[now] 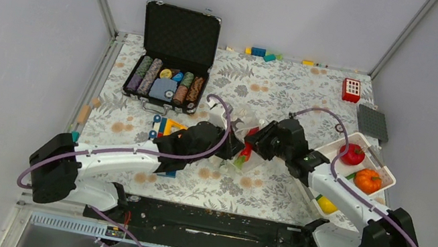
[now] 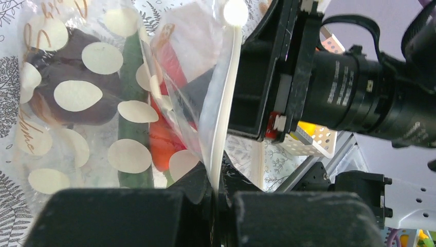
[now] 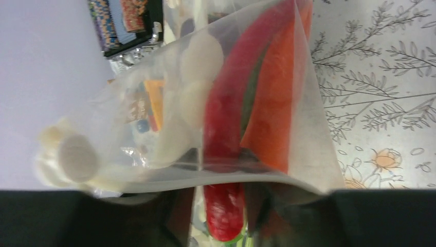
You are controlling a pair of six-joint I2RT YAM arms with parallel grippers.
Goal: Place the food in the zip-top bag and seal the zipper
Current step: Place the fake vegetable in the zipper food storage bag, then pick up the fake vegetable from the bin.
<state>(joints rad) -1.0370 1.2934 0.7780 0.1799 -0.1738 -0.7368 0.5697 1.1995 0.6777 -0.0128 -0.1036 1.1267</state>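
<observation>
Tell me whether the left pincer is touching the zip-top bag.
Touching. The left wrist view shows the zip-top bag with its white edge strip running straight down into the shut left pincer, pinched there with no gap visible.

The zip-top bag (image 3: 128, 103) is thin, clear, glossy plastic film, creased; the red chili (image 3: 222, 123) inside looks smooth, shiny plastic. The floral table cover (image 3: 380, 77) looks matt.

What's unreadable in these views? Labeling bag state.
- Top: bag mostly hidden by left gripper and right gripper; zipper sealed or not, unreadable.
- Left wrist: dark item in bag blurred behind dots; unidentifiable.
- Right wrist: its fingers are a dark blur at bottom edge; grip unclear.
- Top: yellow piece partly behind right arm.
</observation>
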